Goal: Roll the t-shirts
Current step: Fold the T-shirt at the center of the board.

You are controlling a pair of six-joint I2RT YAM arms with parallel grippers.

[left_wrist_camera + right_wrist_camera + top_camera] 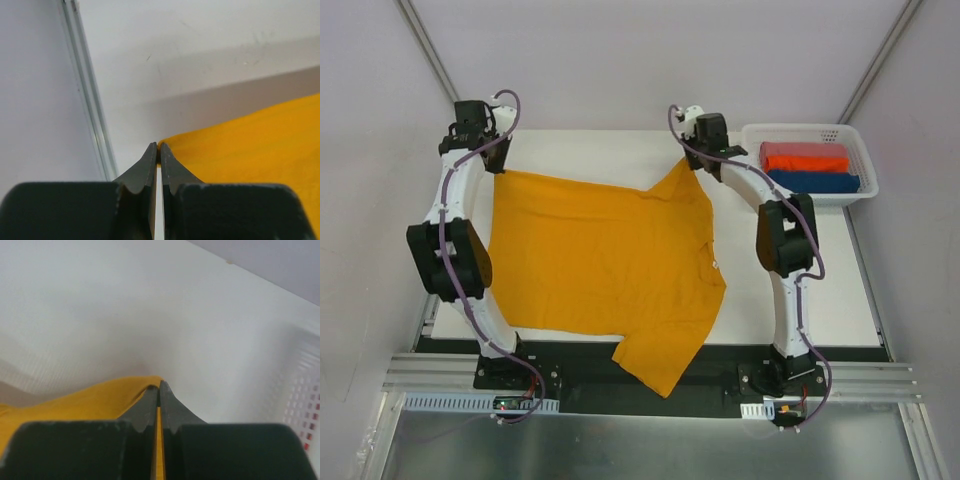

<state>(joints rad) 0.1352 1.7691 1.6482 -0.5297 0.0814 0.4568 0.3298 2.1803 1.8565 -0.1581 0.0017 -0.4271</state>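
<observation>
A mustard-orange t-shirt (600, 260) lies spread on the white table, one sleeve hanging over the near edge. My left gripper (500, 165) is shut on the shirt's far left corner; the left wrist view shows the jaws (158, 147) pinching the orange cloth (250, 150). My right gripper (692, 162) is shut on the shirt's far right sleeve; the right wrist view shows cloth (75, 402) between the closed jaws (159, 386). A red-orange rolled shirt (805, 157) and a dark blue one (815, 182) lie in the basket.
A white mesh basket (855, 150) stands at the table's far right; its wall shows in the right wrist view (300, 400). The enclosure walls rise close behind both grippers. A metal frame post (87, 90) stands left of the left gripper.
</observation>
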